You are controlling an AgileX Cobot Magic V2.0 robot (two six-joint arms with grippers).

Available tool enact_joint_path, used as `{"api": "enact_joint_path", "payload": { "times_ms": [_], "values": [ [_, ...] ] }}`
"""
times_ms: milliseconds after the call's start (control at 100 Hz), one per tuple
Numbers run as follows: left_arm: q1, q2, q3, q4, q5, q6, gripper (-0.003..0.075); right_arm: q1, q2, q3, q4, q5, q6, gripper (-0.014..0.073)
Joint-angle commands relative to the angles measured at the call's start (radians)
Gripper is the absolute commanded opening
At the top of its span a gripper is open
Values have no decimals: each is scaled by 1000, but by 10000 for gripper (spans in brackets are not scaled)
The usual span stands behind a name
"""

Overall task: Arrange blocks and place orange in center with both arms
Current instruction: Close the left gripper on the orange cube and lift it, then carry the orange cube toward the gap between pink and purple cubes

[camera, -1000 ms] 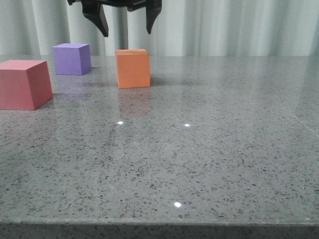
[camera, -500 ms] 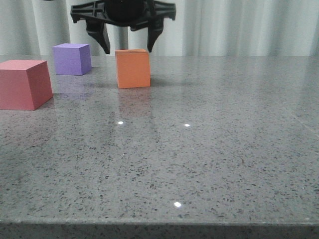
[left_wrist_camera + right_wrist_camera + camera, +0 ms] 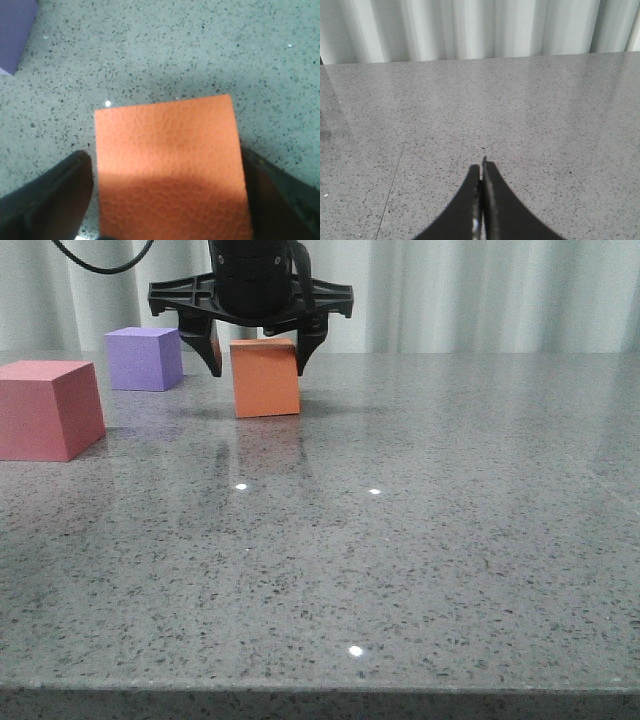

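Observation:
The orange cube (image 3: 266, 380) stands on the grey table (image 3: 420, 540), back left of centre. My left gripper (image 3: 258, 358) is open and straddles it, one finger on each side of its top. In the left wrist view the orange cube (image 3: 167, 165) fills the space between the fingers (image 3: 47, 197), with a thin gap on one side. The purple cube (image 3: 145, 358) stands further back left and shows at a corner of the left wrist view (image 3: 14, 30). The red-pink cube (image 3: 48, 408) sits at the left edge. My right gripper (image 3: 482, 166) is shut and empty above bare table.
A pale curtain (image 3: 480, 290) hangs behind the table's far edge. The table's front edge (image 3: 320, 688) runs along the bottom of the front view. A black cable (image 3: 100, 262) loops above the left arm.
My left gripper has come down from above the orange cube until its open fingers straddle the cube's upper part. The cubes have not moved.

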Motion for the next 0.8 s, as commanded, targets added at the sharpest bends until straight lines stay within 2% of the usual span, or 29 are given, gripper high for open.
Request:
{"api": "enact_joint_path", "payload": {
  "times_ms": [0, 170, 310, 480, 790],
  "values": [
    [-5, -58, -31, 38, -18, -9, 464, -6, 6, -25, -21, -72, -2, -69],
    [-5, -60, -31, 38, -23, -9, 222, -6, 6, -25, -21, -72, -2, -69],
    [-5, -75, -31, 40, -8, 23, 94, -6, 6, -25, -21, -72, -2, -69],
    [-5, -135, -31, 40, -5, 177, 85, -6, 6, -25, -21, -72, -2, -69],
    [50, -317, -31, 40, 11, 355, 85, -6, 6, -25, -21, -72, -2, -69]
  ]
}}
